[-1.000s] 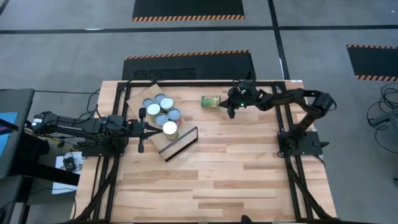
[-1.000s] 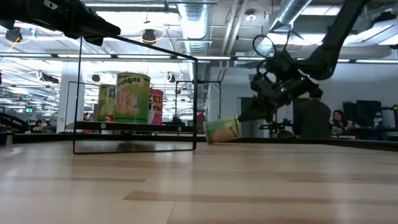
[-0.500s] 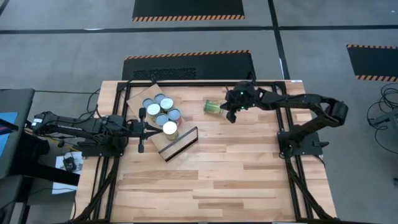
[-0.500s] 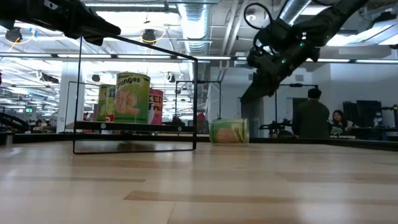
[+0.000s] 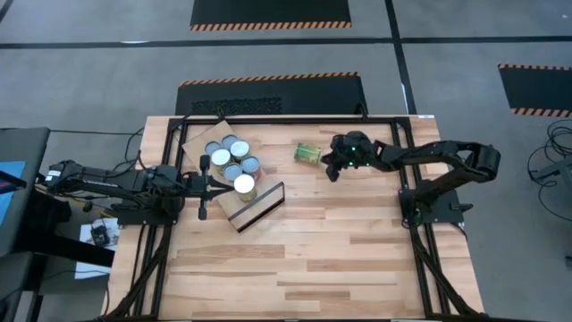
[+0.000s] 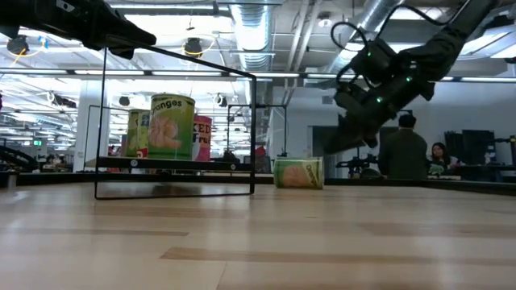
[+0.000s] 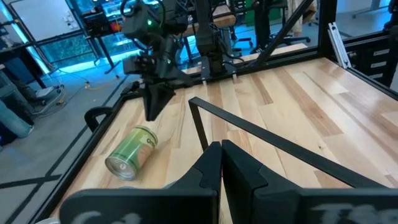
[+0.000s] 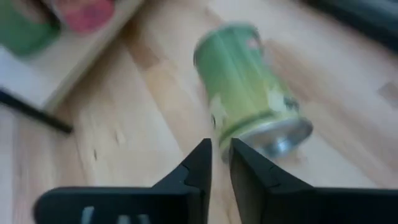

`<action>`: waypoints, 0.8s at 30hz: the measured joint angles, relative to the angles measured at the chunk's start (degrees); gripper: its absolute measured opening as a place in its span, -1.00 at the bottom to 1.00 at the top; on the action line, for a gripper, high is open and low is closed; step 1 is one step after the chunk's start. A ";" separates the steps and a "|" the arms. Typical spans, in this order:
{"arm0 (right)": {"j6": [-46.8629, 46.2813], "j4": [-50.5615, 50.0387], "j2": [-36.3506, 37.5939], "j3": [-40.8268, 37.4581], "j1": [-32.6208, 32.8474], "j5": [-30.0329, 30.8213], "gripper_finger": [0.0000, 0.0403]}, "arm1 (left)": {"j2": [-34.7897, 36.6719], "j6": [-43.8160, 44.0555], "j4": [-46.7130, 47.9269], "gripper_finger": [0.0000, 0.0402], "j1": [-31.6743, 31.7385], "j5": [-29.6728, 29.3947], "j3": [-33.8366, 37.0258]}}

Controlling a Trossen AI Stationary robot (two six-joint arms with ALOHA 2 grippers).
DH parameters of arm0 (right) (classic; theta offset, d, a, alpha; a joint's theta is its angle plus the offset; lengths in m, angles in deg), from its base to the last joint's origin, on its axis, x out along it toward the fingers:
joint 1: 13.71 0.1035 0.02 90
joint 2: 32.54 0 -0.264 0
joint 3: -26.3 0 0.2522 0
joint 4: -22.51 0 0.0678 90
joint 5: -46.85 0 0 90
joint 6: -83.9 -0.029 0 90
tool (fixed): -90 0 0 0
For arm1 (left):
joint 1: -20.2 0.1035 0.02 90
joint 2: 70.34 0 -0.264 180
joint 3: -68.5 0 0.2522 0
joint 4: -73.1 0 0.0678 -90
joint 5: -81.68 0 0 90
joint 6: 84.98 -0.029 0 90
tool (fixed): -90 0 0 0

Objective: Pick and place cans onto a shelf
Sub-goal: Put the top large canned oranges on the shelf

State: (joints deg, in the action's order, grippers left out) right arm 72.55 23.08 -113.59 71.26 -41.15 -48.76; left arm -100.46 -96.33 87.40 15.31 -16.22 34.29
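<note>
Since the earlier frames the right arm has shifted a little to a station beside the green can, and the small green-labelled cylindrical can [image 5: 307, 153] now lies on its side on the slatted wooden table [image 5: 357, 250], having shifted slightly from where it was tipped a second ago.

Right gripper [image 5: 332, 165]: positioned at the 3 o'clock side of the fallen can in the high view, raised clear of the tabletop in the low view, not touching the can. In the right wrist view its two dark fingers [image 8: 193, 171] stand a narrow gap apart, holding nothing, with the can's silver end just beyond the tips.

Green can: resting on the table near the 12 o'clock edge, well apart from the shelf, at roughly 2 o'clock from it. Its long axis lies across the table.

Shelf: the pale plywood panel with a black-edged open frame [image 5: 234, 192] sits at the table's 10 o'clock area. Seven upright tins with shiny silver-white tops [image 5: 231, 162] stand clustered on it, touching or just beside one another. In the low view a yellow-green tin and a red-labelled tin are legible among them.

Left gripper [image 5: 213, 183]: stationed at the shelf's 9 o'clock side, beside the tins. Its fingers [image 7: 239, 171] are pressed together, empty.

Beyond the table, a person in dark clothing [image 6: 401, 153] stands in the room behind.
</note>
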 joint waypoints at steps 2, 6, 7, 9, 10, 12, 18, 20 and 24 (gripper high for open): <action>-1.74 2.24 0.13 -0.61 0.10 1.91 -0.51 | 0.01 0.00 -0.02 -0.99 0.00 0.00 0.00; -3.64 4.13 -0.39 -0.80 -0.17 3.21 -0.28 | 0.01 0.00 -0.03 -0.99 0.00 0.00 0.00; -3.86 5.70 -1.25 -0.66 -0.23 3.20 -0.23 | 0.01 0.00 -0.03 -0.99 0.00 0.00 0.00; -4.59 6.61 -3.36 -0.76 -0.71 3.15 -0.16 | 0.00 0.00 -0.02 -0.99 0.00 0.01 0.00; -4.74 7.61 -4.84 -0.85 -1.06 2.86 -0.13 | 0.01 0.00 -0.03 -0.99 0.00 0.00 0.00; -4.87 11.05 -8.14 -0.81 -1.55 2.58 -0.10 | -0.01 0.00 -0.01 -0.99 0.00 0.00 0.00; -6.43 20.12 -13.90 -0.74 -1.49 1.01 -0.10 | 0.01 0.00 -0.01 -0.99 0.00 0.02 0.00; -6.65 20.93 -14.80 -0.72 -1.54 1.03 -0.12 | 0.01 0.00 -0.01 -0.99 0.00 0.02 0.00; -4.86 21.03 -14.98 -0.77 -2.00 1.18 -0.16 | 0.01 -0.04 0.01 -0.99 0.00 0.02 0.00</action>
State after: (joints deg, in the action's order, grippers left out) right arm 67.69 44.11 -128.57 70.49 -43.14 -47.58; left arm -100.45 -96.37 87.41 15.31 -16.20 34.29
